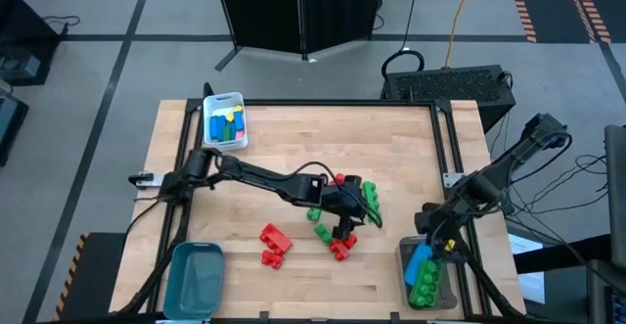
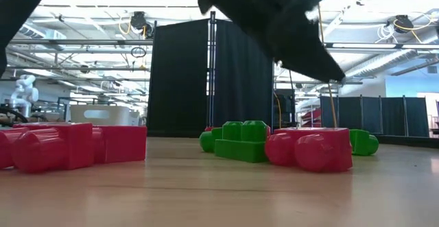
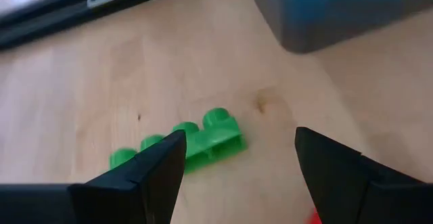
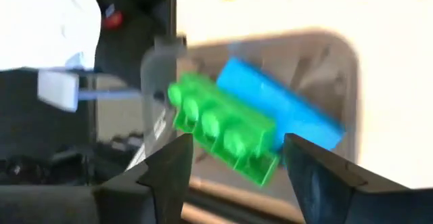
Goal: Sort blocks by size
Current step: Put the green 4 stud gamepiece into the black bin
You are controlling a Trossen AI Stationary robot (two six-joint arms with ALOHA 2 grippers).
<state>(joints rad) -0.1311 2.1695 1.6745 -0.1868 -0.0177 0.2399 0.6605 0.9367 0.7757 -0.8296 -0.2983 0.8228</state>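
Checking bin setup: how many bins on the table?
3. White bin at the far left corner holds small blocks; teal bin at the near left corner; clear bin at the near right edge, under the right gripper.

From overhead you look straight down on the whole table [image 1: 293,128]. Your low camera sits at the tabletop, close behind the red and green blocks [image 2: 240,141], facing the room. Each wrist camera looks past its own fingers; the right one shares the clear bin [image 4: 338,68] with the overhead view.
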